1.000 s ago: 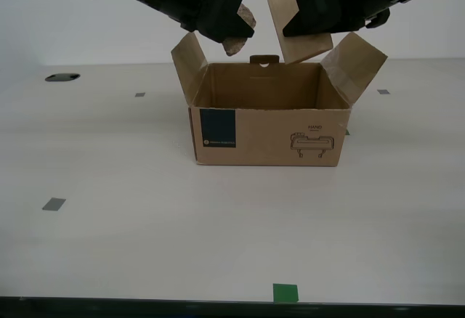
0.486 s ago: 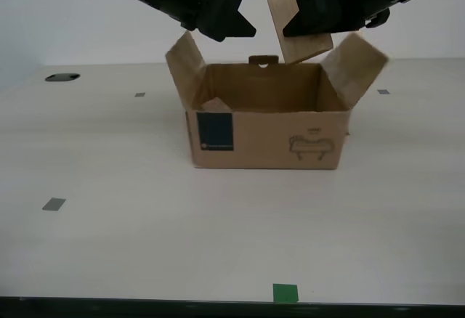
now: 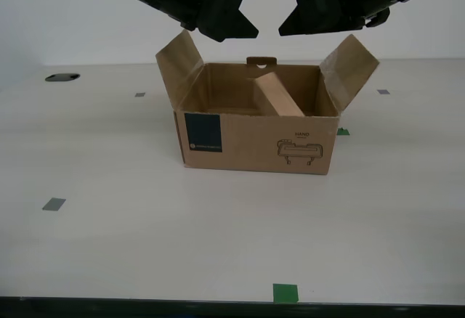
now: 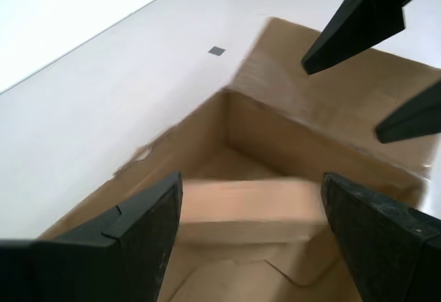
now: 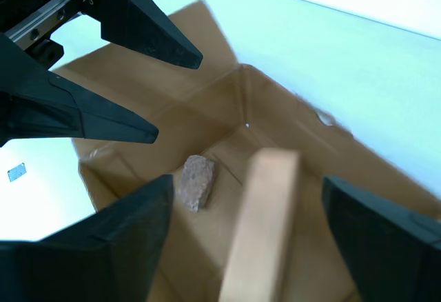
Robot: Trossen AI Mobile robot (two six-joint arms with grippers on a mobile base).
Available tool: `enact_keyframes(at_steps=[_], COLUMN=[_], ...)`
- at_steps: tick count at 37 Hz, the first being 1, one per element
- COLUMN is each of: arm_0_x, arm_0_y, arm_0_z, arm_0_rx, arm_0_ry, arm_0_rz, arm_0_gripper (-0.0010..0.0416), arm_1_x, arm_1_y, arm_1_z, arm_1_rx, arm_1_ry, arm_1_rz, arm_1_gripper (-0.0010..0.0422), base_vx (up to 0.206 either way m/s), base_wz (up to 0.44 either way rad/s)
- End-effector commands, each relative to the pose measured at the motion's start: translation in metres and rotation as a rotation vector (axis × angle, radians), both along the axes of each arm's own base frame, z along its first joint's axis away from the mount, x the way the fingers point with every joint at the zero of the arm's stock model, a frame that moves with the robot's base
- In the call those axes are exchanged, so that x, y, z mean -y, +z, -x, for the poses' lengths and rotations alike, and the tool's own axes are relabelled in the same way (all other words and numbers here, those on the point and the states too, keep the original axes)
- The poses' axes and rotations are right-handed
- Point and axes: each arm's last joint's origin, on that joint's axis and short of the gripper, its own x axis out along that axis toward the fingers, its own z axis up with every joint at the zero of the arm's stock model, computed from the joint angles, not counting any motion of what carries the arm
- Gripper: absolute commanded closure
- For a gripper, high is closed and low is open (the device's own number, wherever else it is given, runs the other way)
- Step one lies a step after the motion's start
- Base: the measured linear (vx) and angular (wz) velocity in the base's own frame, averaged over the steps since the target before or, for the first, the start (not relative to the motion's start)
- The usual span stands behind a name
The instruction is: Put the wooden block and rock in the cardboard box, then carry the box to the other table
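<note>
The cardboard box stands flaps-up on the off-white table. The wooden block leans tilted inside it, toward the exterior view's right. In the first wrist view the rock lies on the box floor beside the block. The box's front wall hides the rock in the exterior view. My first gripper hovers open above the box's flap on the exterior view's left. My second gripper hangs open over the block and the box wall. The other table is out of view.
A black round hole sits far back at the exterior view's left. A grey square and a green square mark the tabletop nearer the front edge. A white wall stands behind the table.
My first gripper let the rock drop into the box, then my second gripper let go of the wooden block, which now leans inside. The box shifted slightly toward the exterior view's left.
</note>
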Motion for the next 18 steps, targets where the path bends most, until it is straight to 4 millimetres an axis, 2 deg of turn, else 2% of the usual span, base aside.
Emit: enact_keyframes(at_steps=[1, 9, 18], arm_0_x=[0.0, 0.0004, 0.0004], arm_0_y=[0.0008, 0.0007, 0.0008], arm_0_z=[-0.0004, -0.0009, -0.0009], arm_0_rx=[0.007, 0.009, -0.006], arm_0_ry=[-0.008, -0.032, -0.043], arm_0_rz=[0.001, 0.007, -0.005], arm_0_gripper=[0.0065, 0.0014, 0.0007], arm_1_x=[0.0, -0.0002, -0.0002], arm_1_y=[0.0006, 0.0006, 0.0005], arm_1_z=[-0.0006, -0.0008, -0.0008], arm_1_rx=[0.001, -0.037, -0.078], arm_1_ry=[0.024, 0.053, 0.078], arm_1_rz=[-0.002, 0.017, 0.039], arm_1_gripper=[0.0133, 0.0113, 0.0086], base_vx=[0.0, 0.0, 0.0], base_wz=[0.0, 0.0, 0.0])
